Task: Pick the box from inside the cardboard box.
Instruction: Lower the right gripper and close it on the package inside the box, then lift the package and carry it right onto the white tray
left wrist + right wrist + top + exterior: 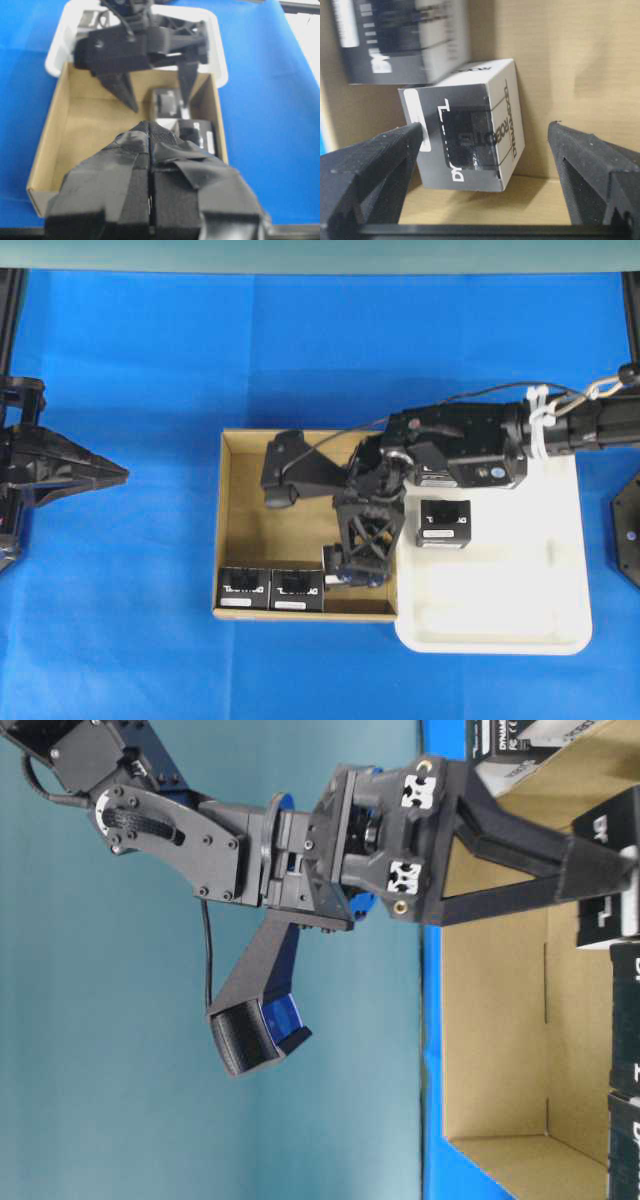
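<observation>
Blk box [465, 135], wht lettering, label strip

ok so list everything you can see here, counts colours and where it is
black boxes: five in view, black with white lettering; two side by side at the carton's near-left corner, one between the right claw's fingers at its near-right corner, two on the white tray
carton: one, brown cardboard, low walls, middle of the table
tray: one, white plastic, rounded corners, touching the carton's right side
table cover: blue, under everything
back wall: teal
left claw: black, closed, parked at the left edge away from the carton
right claw: black, open, reaching down into the carton with a box between its fingers, not yet squeezed
</observation>
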